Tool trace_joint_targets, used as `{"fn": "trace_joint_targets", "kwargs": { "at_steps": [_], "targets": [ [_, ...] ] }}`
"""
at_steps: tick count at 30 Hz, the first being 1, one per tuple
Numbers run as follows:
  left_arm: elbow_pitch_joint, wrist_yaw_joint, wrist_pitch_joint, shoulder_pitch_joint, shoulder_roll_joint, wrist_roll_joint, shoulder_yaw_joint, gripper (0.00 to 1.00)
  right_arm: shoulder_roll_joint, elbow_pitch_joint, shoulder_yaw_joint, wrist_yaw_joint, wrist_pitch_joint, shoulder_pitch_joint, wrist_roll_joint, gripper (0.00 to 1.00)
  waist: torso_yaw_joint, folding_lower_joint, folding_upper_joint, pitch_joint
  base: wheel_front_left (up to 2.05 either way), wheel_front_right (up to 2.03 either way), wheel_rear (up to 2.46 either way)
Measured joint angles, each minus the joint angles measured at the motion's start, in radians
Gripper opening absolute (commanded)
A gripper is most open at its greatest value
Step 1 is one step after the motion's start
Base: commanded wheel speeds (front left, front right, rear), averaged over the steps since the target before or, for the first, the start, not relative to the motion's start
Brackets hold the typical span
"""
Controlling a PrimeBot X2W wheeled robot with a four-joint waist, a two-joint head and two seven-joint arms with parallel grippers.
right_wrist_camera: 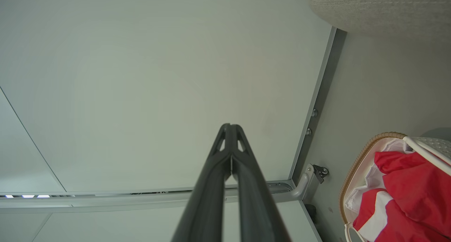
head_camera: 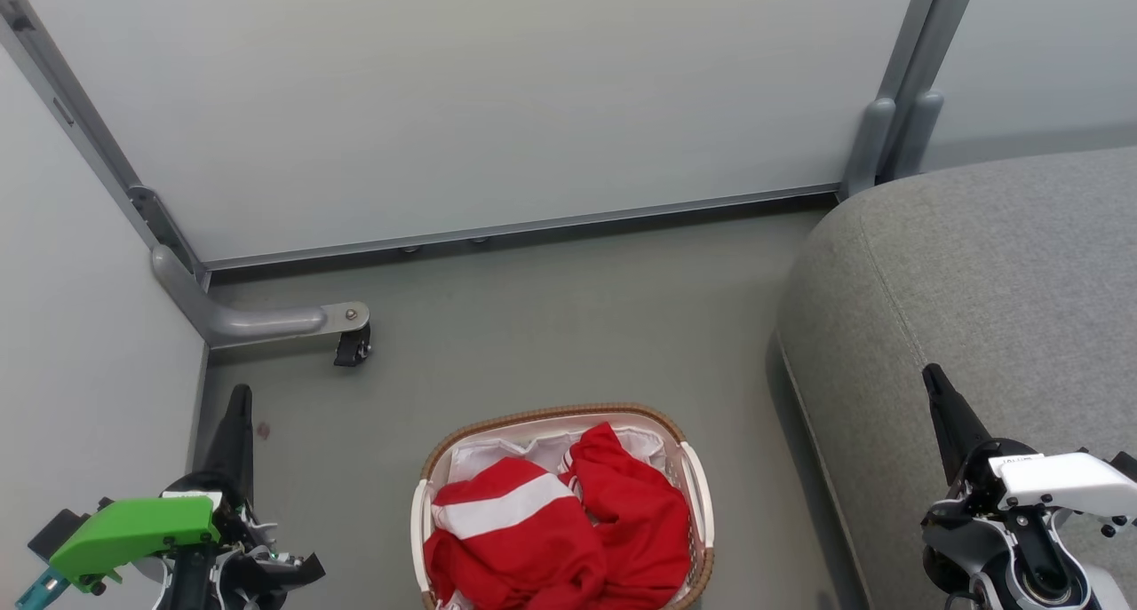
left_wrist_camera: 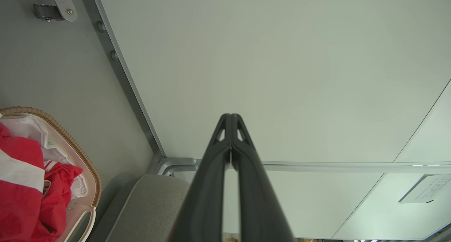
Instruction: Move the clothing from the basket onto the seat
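On the floor (head_camera: 551, 326) beside the grey seat (head_camera: 995, 264), the red-and-white clothing (head_camera: 560, 530) lies heaped in the basket (head_camera: 551, 412). Left end effector (head_camera: 240, 399) and right end effector (head_camera: 933, 381) hover empty, both closed tight. A clean pick likely means opening wide and pinching red fabric only, sparing the white liner (head_camera: 484, 457).

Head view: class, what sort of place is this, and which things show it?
Likely a staged home corner in a lab or test bay: a grey seat, a basket of red clothing on the floor, and plain partition panels on a castered foot.
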State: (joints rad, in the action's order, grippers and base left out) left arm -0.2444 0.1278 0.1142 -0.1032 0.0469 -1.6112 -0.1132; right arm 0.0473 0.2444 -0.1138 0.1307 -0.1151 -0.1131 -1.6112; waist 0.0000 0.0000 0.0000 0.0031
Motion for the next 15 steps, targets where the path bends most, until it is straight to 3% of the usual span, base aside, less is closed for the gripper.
{"fn": "trace_joint_targets", "kwargs": {
  "at_steps": [8,9,15],
  "targets": [
    [0.0,0.0,0.0,0.0,0.0,0.0,0.0,0.0,0.0,0.0,0.0,0.0,0.0,0.0,0.0,0.0,0.0,0.0,0.0,0.0,0.0,0.0,0.0],
    [-0.004,-0.001,-0.001,0.001,-0.001,0.0,0.001,1.0,-0.001,0.004,0.0,0.0,0.0,0.0,0.0,1.0,0.0,0.0,0.0,0.0,0.0,0.0,0.0],
    [-0.05,-0.002,-0.01,0.034,-0.008,0.003,0.006,1.0,-0.013,0.041,0.007,0.0,0.007,0.025,0.004,1.0,0.0,0.0,0.0,0.001,0.0,0.0,0.0]
  ]
}}
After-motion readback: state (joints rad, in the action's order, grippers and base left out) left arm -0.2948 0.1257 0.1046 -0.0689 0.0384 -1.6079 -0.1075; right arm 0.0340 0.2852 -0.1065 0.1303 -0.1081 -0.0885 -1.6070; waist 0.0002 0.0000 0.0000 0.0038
